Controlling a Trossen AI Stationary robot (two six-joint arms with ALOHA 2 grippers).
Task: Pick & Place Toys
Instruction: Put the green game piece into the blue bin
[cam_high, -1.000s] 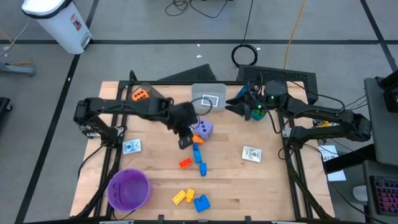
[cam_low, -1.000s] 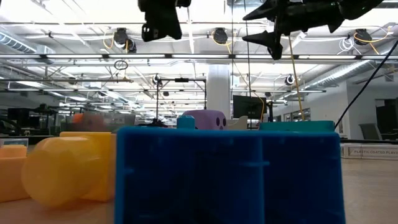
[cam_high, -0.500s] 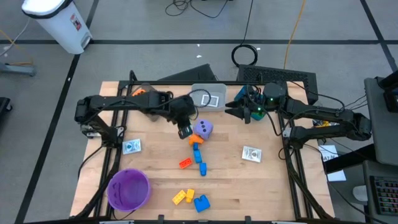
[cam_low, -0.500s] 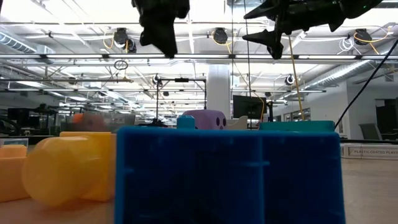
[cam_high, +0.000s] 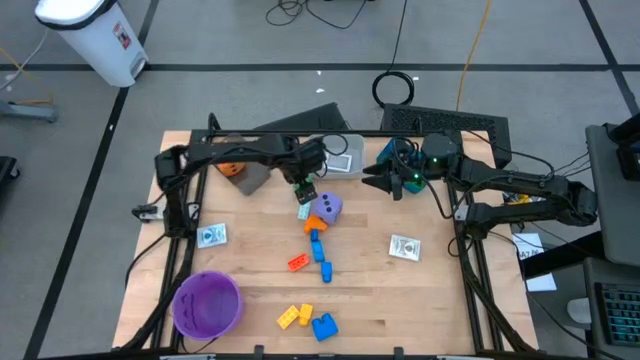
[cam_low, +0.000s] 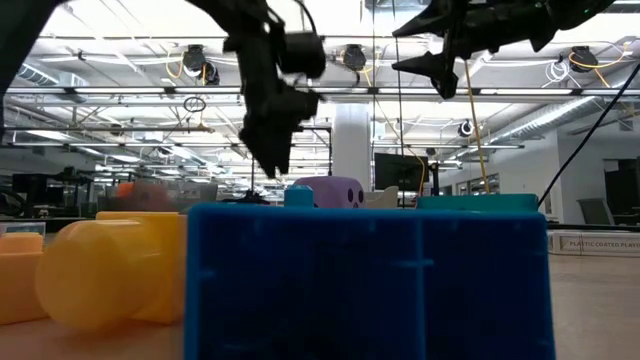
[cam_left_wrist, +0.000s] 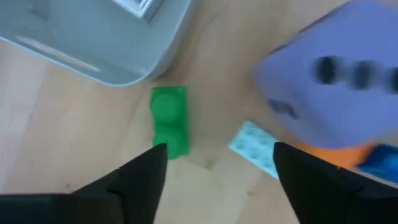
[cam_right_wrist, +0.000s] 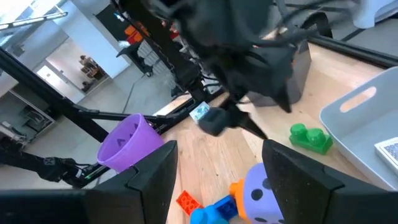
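Hovering above the green brick (cam_left_wrist: 169, 121), the left tool (cam_left_wrist: 214, 163) has its 2 fingers spread apart, nothing between them. The brick lies flat on the wooden surface (cam_high: 400, 290), just beside the rounded corner of the grey bin (cam_high: 335, 156) and near the purple die (cam_high: 326, 207). In the high view the left tool (cam_high: 303, 186) sits between the bin and the die.

Grey bin: holds a flat whitish card (cam_high: 341, 160). Purple bowl (cam_high: 207, 304): at the near left corner of the surface, contents cannot be made out. A second grey bin (cam_high: 250, 172) at far left, with the orange die (cam_high: 230, 168) showing at it, half hidden by the left arm; cannot tell if it lies inside.

A pale teal piece (cam_left_wrist: 254, 145) lies next to the purple die. Below the die runs a line of small bricks: orange brick (cam_high: 316, 226), blue bricks (cam_high: 321, 256), red-orange brick (cam_high: 298, 262). Yellow bricks (cam_high: 294, 315) and a larger blue brick (cam_high: 324, 326) rest near the front edge. 2 more cards lie flat on the surface: left card (cam_high: 211, 235), right card (cam_high: 404, 246).

The right tool (cam_high: 371, 174) waits raised over the far right of the surface, beside the grey bin, fingers apart and empty.
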